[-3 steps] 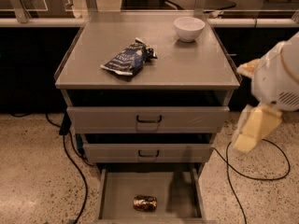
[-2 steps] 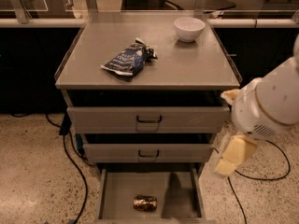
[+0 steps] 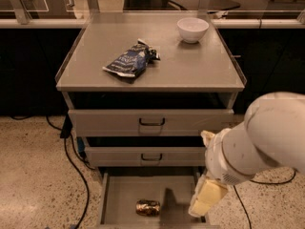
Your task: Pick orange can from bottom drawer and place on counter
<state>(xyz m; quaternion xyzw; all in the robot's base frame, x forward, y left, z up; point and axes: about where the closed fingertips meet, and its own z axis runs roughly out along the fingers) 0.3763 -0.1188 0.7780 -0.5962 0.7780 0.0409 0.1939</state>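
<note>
Camera view: blue snack bag (image 3: 128, 61) on the counter (image 3: 190, 70), upper left; orange can (image 3: 147, 207) lying in the open bottom drawer (image 3: 121, 194), bottom centre; white bowl (image 3: 192, 29) on the counter's far right; gripper (image 3: 207, 202) lower right near the can, open and empty

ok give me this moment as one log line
stage: pre-grasp | gripper: at right side of bottom drawer, apart from orange can | orange can: lying in bottom drawer | counter: snack bag, white bowl

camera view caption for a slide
Gripper at the right edge of the open bottom drawer, orange can lying inside; bag and bowl on the counter.
</note>
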